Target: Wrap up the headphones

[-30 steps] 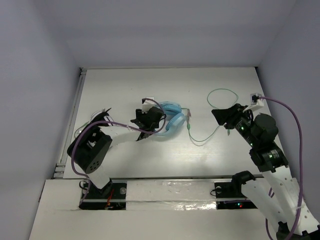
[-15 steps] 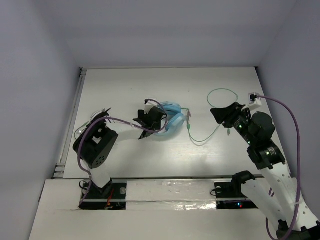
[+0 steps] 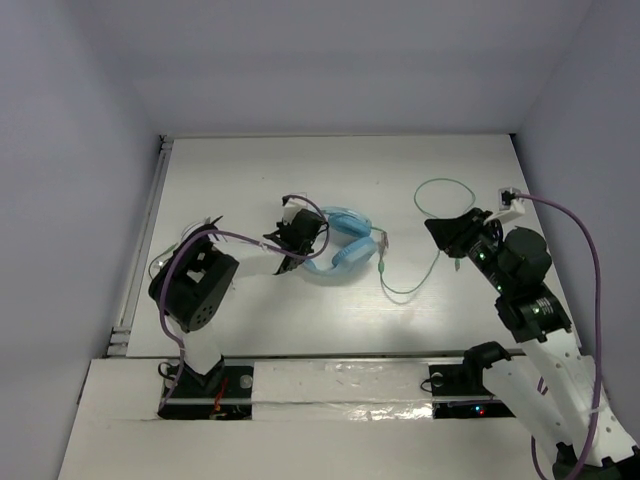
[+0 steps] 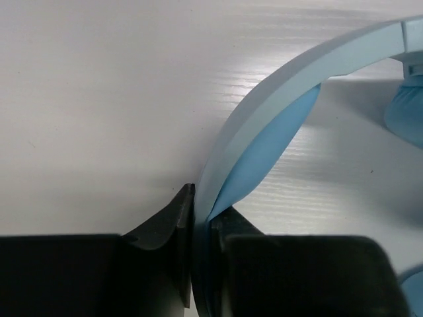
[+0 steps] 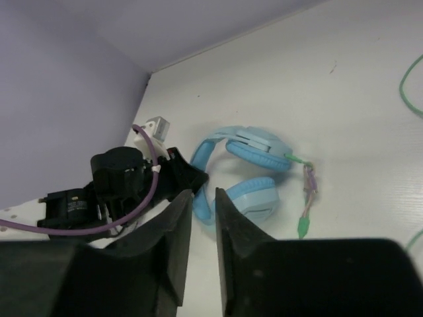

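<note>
The white desk (image 3: pixel 250 180) sits between plain pale walls. The light blue headphones (image 3: pixel 345 248) lie near its middle, and their thin green cable (image 3: pixel 408 293) trails loose toward 3 o'clock. The left pincer (image 4: pixel 201 205) is clamped on the headband at the 9 o'clock side, while the right pincer (image 5: pixel 203 198) hovers out at 3 o'clock, its fingers a small gap apart with nothing between them. The wrapping looks not yet begun: the headset is held, so next the right pincer likely must drop down, pinch the loose cable and wind it round the band.
</note>
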Controlling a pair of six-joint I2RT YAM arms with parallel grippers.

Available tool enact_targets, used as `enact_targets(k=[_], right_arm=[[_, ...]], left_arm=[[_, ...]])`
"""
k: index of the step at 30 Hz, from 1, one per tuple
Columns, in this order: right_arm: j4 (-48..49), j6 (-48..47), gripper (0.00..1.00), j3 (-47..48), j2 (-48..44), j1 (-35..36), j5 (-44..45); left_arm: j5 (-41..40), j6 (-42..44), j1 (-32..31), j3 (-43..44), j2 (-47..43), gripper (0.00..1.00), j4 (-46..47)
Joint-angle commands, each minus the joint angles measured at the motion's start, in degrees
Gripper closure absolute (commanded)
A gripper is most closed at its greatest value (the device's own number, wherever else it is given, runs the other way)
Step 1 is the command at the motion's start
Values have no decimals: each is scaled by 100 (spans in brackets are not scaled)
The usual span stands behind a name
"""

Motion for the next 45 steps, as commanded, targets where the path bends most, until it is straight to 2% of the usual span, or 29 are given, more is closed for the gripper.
enact_targets(k=[1,4,8,12,14,15,16,17,18,20,22,27,32,36,45], right_arm=[[249,-68,77,-20,-35,-34,-117],[293,-111,100,-47,-35,-34,-170],[398,-164,100,-47,44,-34,-607],[512,-235,100,-47,70,-34,-943],[583,-226,90,-47,105,-34,-1162],[722,-209,71,-90,114,-34,-1259],[767,-200,71,-91,114,-34,-1338],[811,-174,51,-108,123,-34,-1487],[864,-182,43,-134,114,-34,-1593],[943,-235,27,-143,62,-34,-1620],[1004,-322,18,-152,61,-34,-1664],[1110,-375,16,-204,359,-34,-1559],[1909,-384,15,-380,1000,-34,-1909],[2138,-569,15,-293,1361,-34,-1902],[2911,-1123,17,-362,2389,-34,-1585]], left_arm=[[37,-55,-44,142,-57,100,-101],[178,6,-44,283,-548,100,-382],[449,50,-44,642,-1575,100,-1258],[740,295,-44,1422,-2158,100,-1989],[784,636,-44,1880,-2202,100,-2593],[793,769,8,2378,-2193,100,-2789],[793,910,9,2610,-2185,100,-2930],[906,1164,96,2830,-2158,100,-3175],[1020,1245,288,3293,-2123,100,-3317],[1449,1377,491,3674,-2071,100,-3519],[1697,1465,772,4122,-2035,100,-3617],[2374,1491,888,5053,-1842,100,-3880],[2962,1448,1011,5827,-1631,100,-4030],[3271,1448,1134,6345,-1455,100,-4153],[3939,1395,1380,6918,-1323,100,-4250]])
